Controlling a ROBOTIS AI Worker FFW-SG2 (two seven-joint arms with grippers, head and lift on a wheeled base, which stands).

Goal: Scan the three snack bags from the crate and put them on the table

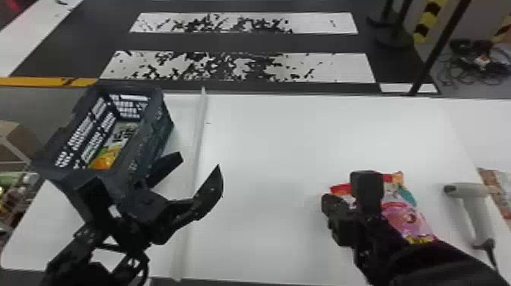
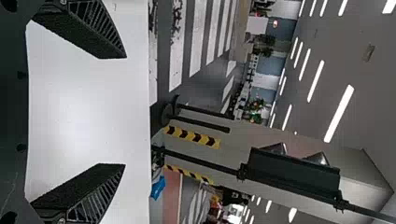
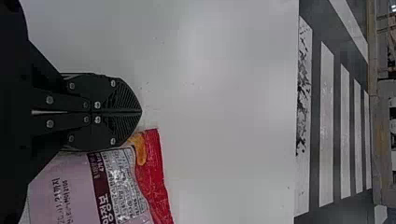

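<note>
Stretching broadly beneath both arms, a white table (image 1: 266, 133) is being shared by a dark crate, a hand scanner and brightly printed snack packaging. At its left end, the black, slotted crate (image 1: 152, 125) is being shown open at the top, its long side being set at a slant. In front of the crate in the head view, the left gripper (image 1: 199, 161) is being held with its jaws released and spread wide, nothing being grasped between them. Toward the right, the right gripper (image 1: 330, 204) is being held low with its jaws clenched together, nothing being gripped; whether the packaging is being touched cannot be told.

Just beside it, a pink snack bag (image 1: 405, 218) is being displayed on the table, its creased, glossy film being brightened by red, teal and yellow patches. In the right wrist view, a pale mauve panel is being crossed by a dark maroon band, and a crinkled red end is being bordered by an orange patch. Farther right, the grey scanner (image 1: 471, 205) is being trailed by a dark cable (image 1: 490, 255). Beyond it, a reddish-brown packet (image 1: 503, 194) is being cropped by the view's edge. Inside the crate, an orange, yellow and green bag (image 1: 104, 156) is being partly revealed.
</note>
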